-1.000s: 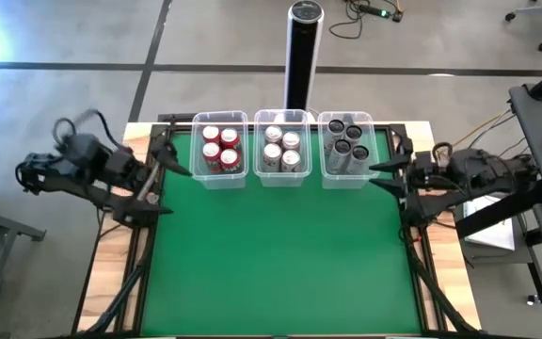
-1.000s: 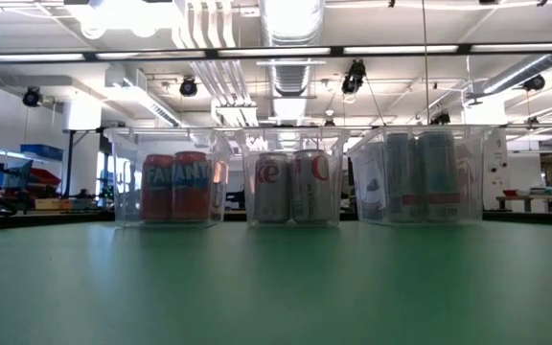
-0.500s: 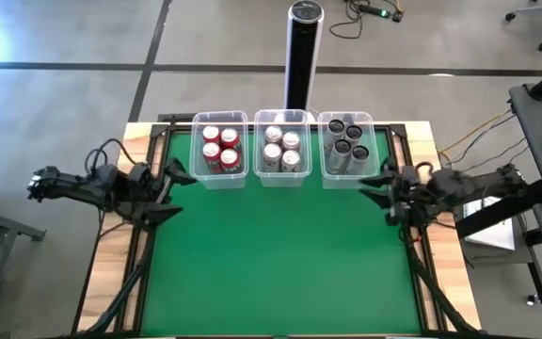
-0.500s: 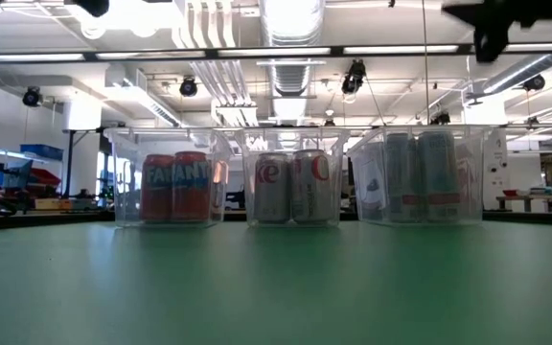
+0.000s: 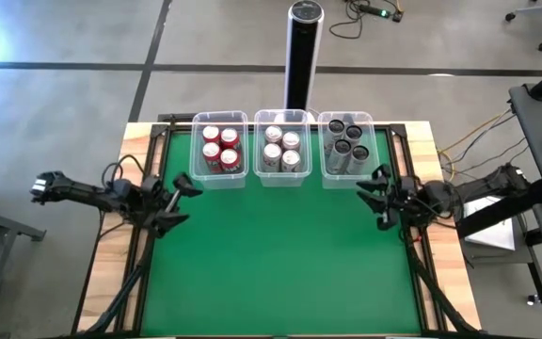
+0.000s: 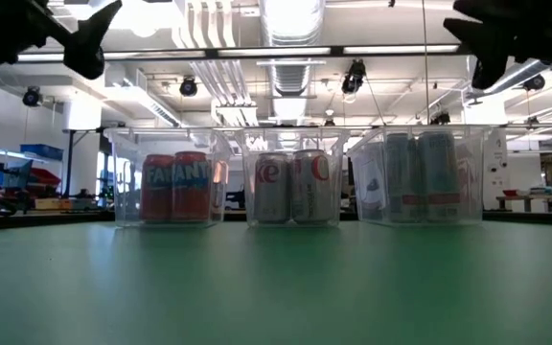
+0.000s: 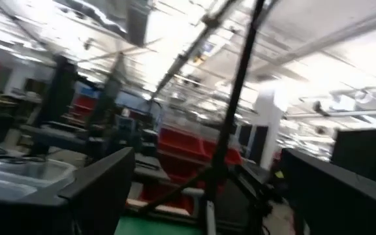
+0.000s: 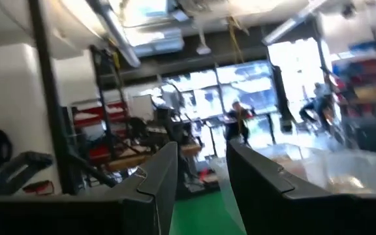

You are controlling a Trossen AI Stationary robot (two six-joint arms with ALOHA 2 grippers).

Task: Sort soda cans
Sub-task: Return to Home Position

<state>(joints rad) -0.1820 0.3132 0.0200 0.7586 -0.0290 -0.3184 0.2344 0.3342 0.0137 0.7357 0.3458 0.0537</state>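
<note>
At the left edge of the green mat (image 5: 280, 264), left gripper (image 5: 179, 201) hovers wide open, empty. Far side, three clear tubs (image 5: 219, 114): red cans (image 5: 220, 150) left, silver cans (image 5: 282, 149) middle, dark cans (image 5: 346, 141) right. Right gripper (image 5: 374, 198) at right edge, parted, empty.

Grey concrete floor (image 5: 64, 38), ceiling lights (image 6: 401, 49).

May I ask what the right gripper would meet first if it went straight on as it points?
Likely the left gripper, facing the right gripper across the green mat; the line seems to pass just before the clear bins, though height is unclear.
</note>
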